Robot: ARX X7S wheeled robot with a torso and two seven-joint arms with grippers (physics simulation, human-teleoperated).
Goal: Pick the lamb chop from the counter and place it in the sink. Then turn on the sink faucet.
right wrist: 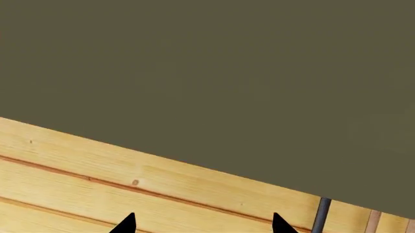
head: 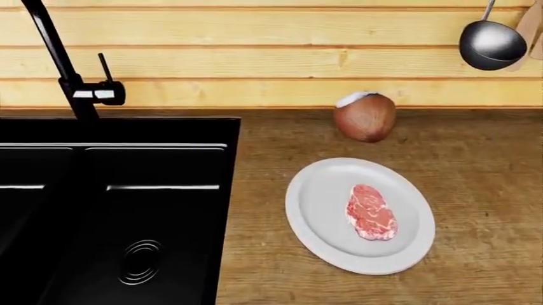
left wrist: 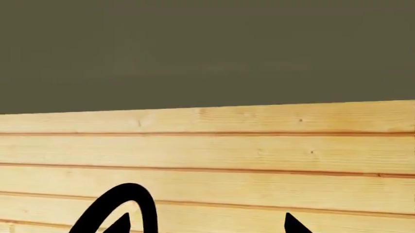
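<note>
Your left pincer shows only as 2 black tips at the edge of its wrist view, set apart with bare plank wall between them, so it reads as open and holding nothing. The black curve near 1 tip looks like the neck of the sink faucet, so this arm is raised on the faucet side, probably parked clear of the work.

Your right pincer is the same: 2 tips apart, empty, aimed up at the wall and the dull panel above it. A thin grey rod is likely the ladle handle, though only a short piece shows. Neither arm appears in the head view, so both sit high and back, and no approach has begun.

The lamb chop lies flat on the white plate, right of the plate's centre, and the plate rests on the worktop just right of the sink. The chop is thin and flat, so I'd judge you need a low, near-vertical grip across its narrow width. The right arm is the nearer one.

The coconut stands behind the plate by the wall, apart from it, out of the carry path. The ladle hangs on the wall, top right. The faucet lever points up beside the post, behind the basin, suiting the left arm later.
</note>
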